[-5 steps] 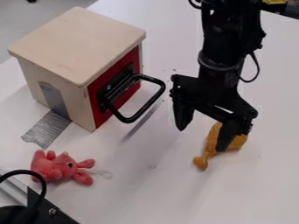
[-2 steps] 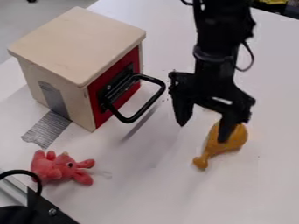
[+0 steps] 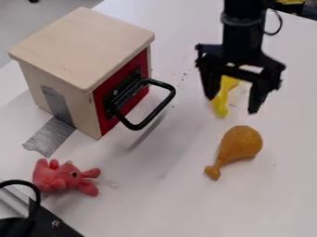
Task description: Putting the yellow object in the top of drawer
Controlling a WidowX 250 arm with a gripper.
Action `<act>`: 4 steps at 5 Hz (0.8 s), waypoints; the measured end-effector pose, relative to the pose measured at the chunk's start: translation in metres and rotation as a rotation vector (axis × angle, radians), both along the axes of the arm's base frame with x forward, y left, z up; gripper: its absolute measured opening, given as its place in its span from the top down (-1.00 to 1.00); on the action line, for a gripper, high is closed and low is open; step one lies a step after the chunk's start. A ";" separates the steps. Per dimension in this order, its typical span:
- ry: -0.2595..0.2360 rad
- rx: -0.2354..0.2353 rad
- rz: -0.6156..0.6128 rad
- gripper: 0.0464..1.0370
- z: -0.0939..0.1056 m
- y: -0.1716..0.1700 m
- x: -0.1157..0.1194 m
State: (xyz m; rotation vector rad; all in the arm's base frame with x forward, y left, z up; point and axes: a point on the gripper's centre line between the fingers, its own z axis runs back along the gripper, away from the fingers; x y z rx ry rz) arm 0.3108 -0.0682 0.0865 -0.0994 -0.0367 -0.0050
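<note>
Up the frame from its earlier place over the drumstick [image 3: 240, 143], the hand [image 3: 232, 105] has moved to the upper right, and the yellow object [image 3: 220, 104] now shows there. The drumstick has kept its place, right of centre. The hand points down with its fingers apart, and the yellow object lies between them as seen here; whether either finger touches it, I cannot tell. The yellow object is on the table [image 3: 155, 203], above the drumstick in the frame and apart from it. At upper left stands the wooden box [image 3: 80, 46], with a red front [image 3: 143, 62] and a black handle [image 3: 172, 96] jutting toward the centre. Grey tape [image 3: 49, 136] runs from its side onto the table. A pink toy [image 3: 59, 178] lies at lower left.
</note>
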 end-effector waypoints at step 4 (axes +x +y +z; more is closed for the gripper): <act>0.013 0.091 0.098 -0.93 -0.053 0.034 0.082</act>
